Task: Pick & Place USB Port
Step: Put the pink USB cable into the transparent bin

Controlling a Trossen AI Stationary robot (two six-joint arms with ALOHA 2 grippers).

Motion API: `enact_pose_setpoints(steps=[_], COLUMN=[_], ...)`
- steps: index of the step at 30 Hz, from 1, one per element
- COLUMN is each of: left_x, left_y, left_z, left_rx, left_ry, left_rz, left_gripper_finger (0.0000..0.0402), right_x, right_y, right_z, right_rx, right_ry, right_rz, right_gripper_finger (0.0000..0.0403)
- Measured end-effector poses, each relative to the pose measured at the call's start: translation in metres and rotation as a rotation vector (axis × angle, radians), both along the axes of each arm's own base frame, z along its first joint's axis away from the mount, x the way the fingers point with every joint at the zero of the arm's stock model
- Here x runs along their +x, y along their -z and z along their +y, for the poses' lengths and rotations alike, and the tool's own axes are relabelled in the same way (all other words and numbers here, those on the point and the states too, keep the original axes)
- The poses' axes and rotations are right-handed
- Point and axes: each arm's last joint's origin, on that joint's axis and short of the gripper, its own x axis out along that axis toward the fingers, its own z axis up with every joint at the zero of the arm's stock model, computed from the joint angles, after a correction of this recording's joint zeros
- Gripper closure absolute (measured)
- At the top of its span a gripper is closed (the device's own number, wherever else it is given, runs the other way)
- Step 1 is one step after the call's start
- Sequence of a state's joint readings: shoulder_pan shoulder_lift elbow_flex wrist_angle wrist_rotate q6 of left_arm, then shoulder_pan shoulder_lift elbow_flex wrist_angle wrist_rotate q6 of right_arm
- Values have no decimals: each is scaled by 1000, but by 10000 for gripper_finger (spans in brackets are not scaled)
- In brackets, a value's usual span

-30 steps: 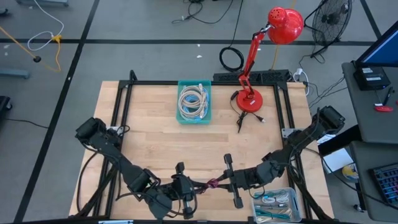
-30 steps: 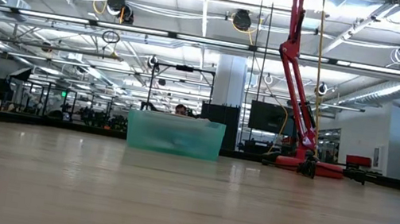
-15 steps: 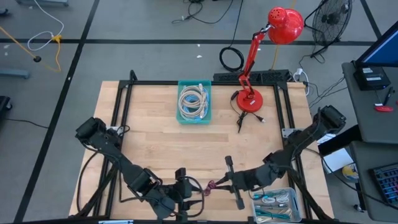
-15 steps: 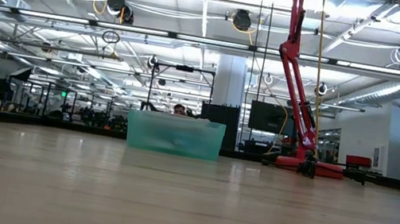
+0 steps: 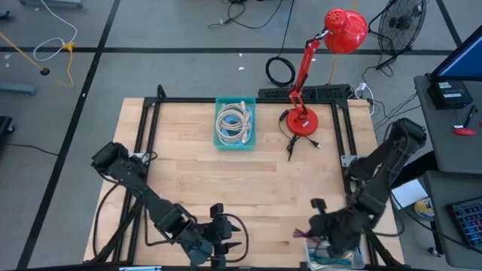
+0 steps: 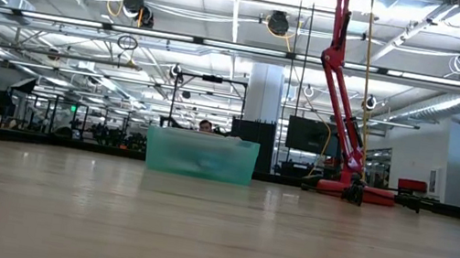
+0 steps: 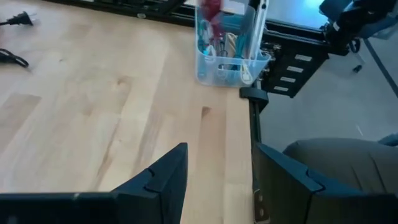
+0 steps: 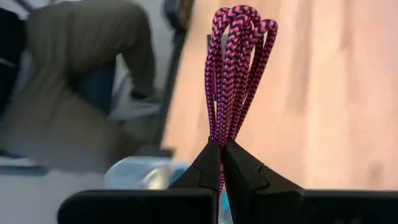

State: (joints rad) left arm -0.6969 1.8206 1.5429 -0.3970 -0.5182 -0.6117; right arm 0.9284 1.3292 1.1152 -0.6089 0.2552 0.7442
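Pinching a bundled USB cable (image 8: 235, 68), the right gripper's (image 8: 222, 146) jaws were fully closed on its folded loops. That cable was braided in pink and black, its loops standing up past the fingertips. From above, this gripper (image 5: 310, 232) hung at the table's (image 5: 188, 158) near right corner, just beside a clear bin (image 5: 331, 252) of cables. The left gripper (image 7: 217, 162) waited near the front edge with its jaws apart and nothing between them, over bare wood. Farther back sat a teal bin (image 5: 235, 123) holding coiled pale cables, and a red desk lamp (image 5: 316, 68) stood at the far right.
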Motion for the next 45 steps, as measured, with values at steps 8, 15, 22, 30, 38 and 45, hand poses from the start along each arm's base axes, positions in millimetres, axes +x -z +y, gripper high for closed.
enact_pose_setpoints(steps=[8, 15, 22, 30, 38, 45], left_x=[7, 6, 3, 1, 2, 1], left_y=[0, 1, 1, 1, 1, 1], left_z=[9, 9, 6, 4, 4, 4], left_rx=[-12, -14, -17, -20, -20, -19], left_ry=[-42, -44, -40, -35, -37, -35], left_rz=[0, 6, 14, 14, 14, 14], left_gripper_finger=[218, 218, 218, 218, 218, 218], right_x=[-29, -43, -43, -40, -31, -35], right_y=[10, 35, 60, 69, 57, 61], right_z=[23, 33, 44, 55, 76, 74], right_rx=[134, 68, 3, 61, 252, 244], right_ry=[7, 132, 161, 119, -38, 5], right_rz=[234, 453, 580, 640, 488, 522], right_gripper_finger=[403, 403, 403, 403, 403, 403])
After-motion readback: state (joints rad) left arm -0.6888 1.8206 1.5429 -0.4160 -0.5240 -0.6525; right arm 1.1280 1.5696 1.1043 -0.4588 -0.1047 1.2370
